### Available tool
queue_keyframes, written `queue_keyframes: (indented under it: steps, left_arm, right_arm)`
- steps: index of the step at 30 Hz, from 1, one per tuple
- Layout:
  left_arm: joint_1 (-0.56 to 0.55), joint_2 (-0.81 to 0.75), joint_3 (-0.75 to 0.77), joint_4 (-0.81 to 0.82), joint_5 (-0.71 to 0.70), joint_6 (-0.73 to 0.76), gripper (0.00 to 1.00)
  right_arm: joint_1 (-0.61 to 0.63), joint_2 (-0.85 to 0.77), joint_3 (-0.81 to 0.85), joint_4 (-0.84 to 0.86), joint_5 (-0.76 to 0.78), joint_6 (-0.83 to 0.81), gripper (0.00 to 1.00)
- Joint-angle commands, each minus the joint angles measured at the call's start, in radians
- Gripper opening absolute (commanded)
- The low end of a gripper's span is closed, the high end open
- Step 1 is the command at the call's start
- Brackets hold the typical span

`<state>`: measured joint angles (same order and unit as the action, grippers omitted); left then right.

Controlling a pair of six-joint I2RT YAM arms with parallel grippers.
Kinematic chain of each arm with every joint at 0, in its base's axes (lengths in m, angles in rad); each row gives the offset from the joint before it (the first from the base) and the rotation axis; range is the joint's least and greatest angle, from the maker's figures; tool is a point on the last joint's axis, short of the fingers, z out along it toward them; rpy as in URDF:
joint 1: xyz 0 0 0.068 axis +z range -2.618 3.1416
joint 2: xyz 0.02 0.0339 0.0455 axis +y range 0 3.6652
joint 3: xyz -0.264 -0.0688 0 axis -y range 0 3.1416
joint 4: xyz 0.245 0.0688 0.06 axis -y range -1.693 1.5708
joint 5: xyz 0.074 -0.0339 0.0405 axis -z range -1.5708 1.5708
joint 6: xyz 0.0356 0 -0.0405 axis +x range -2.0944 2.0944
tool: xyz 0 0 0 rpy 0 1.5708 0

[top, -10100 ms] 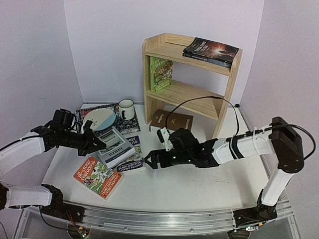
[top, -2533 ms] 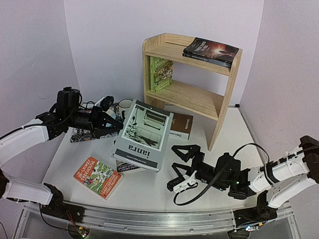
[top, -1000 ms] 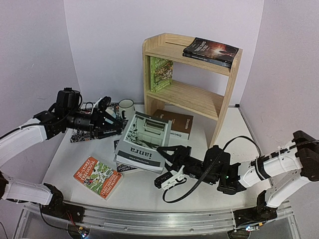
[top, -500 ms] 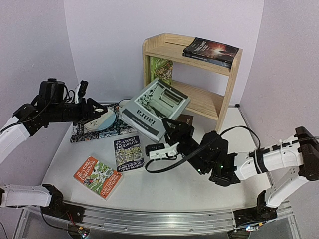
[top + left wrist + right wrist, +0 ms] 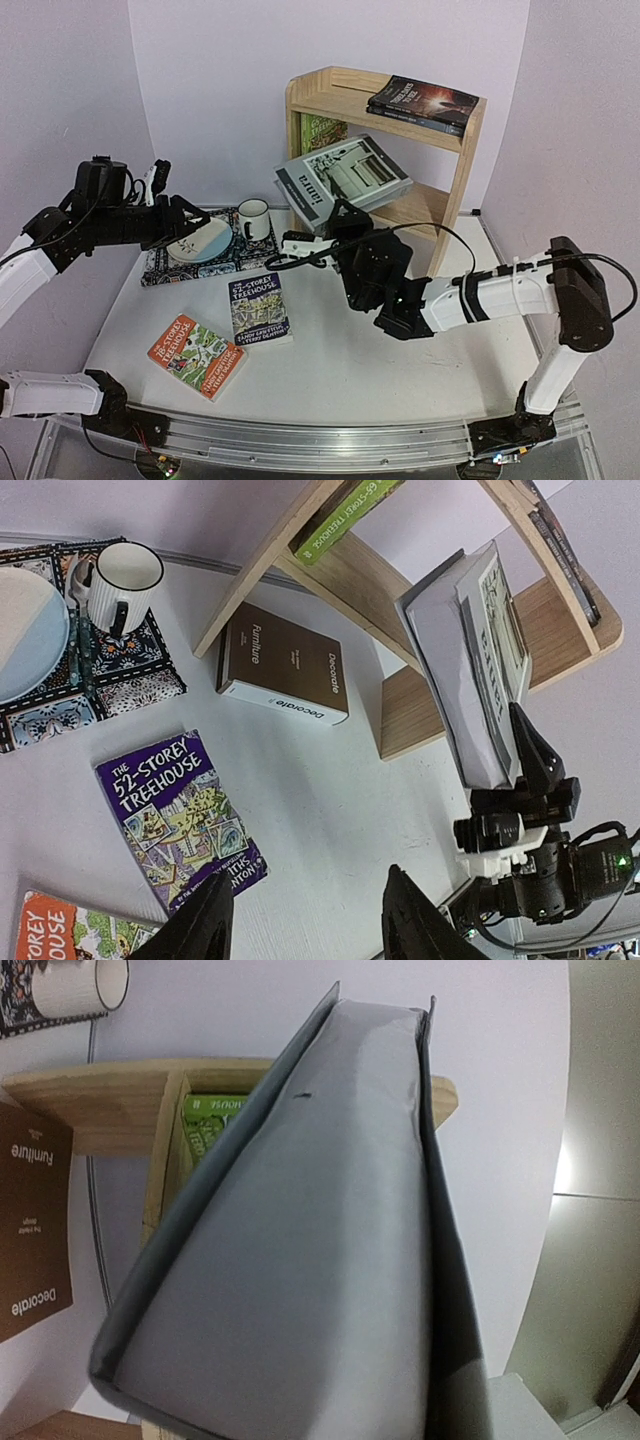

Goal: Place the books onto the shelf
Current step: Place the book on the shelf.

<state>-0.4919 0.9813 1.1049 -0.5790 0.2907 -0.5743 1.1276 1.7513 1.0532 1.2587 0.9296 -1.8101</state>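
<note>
Grey book (image 5: 345, 178) held in the air by the right gripper (image 5: 340, 212), whose jaws are clamped on the book's lower front edge. The book hangs in front of the shelf (image 5: 460, 170), level with the gap between its two boards, not touching either.

It is tilted. The gripped edge is lowest and points toward the table's front, and the opposite edge rises toward the shelf. The printed cover faces up and forward. From the left wrist view it stands steeply, its pale page edges showing. Its long axis seems to run along the shelf front, though I cannot be sure.

A green book (image 5: 320, 130) stands at the left end of the lower board, just behind the grey one. Two dark books (image 5: 425, 103) lie stacked on the top board. A brown-and-white book (image 5: 283, 665) lies flat on the tabletop (image 5: 400, 370) by the shelf's left foot, below the lifted book.

The left gripper (image 5: 185, 212) hovers over the back left corner, jaws apart and holding nothing, above a patterned mat (image 5: 165, 265) with a plate (image 5: 200, 240) and a mug (image 5: 252, 218). A dark blue paperback (image 5: 258, 308) and an orange paperback (image 5: 197, 356) lie flat toward the front left.
</note>
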Motion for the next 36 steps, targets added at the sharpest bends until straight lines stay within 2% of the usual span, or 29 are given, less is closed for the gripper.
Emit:
queue_keyframes:
  steps: [1,6,10,17,20,22,26,30,36]
  left_arm:
    - [-0.001,-0.017,0.006,-0.001,-0.015,0.014,0.52]
    - [0.0,-0.005,0.005,0.0,-0.011,0.014,0.52]
    - [-0.001,0.001,0.005,0.001,-0.006,0.012,0.52]
    - [-0.001,0.012,-0.001,0.002,0.009,0.008,0.52]
    - [-0.001,0.016,-0.004,0.002,0.011,0.006,0.52]
    - [-0.001,0.018,-0.005,0.002,0.013,0.007,0.52]
    - [-0.001,0.019,-0.005,0.001,0.011,0.006,0.52]
    - [-0.001,0.025,-0.007,0.001,0.012,0.006,0.52]
    - [-0.001,0.034,-0.009,0.002,0.013,0.006,0.52]
  right_arm:
    - [-0.035,0.016,0.066,0.1,0.129,-0.005,0.26]
    - [-0.079,0.026,0.05,0.063,0.181,0.037,0.27]
    - [-0.114,0.003,0.019,-0.057,0.214,0.142,0.29]
    - [-0.141,-0.057,0.033,-0.43,0.202,0.436,0.35]
    - [-0.148,-0.057,0.048,-0.505,0.193,0.499,0.47]
    - [-0.15,-0.053,0.051,-0.529,0.188,0.517,0.65]
    - [-0.15,-0.046,0.087,-0.656,0.175,0.588,0.87]
    - [-0.15,-0.054,0.153,-0.883,0.114,0.759,0.93]
    - [-0.15,-0.09,0.189,-1.016,0.033,0.864,0.96]
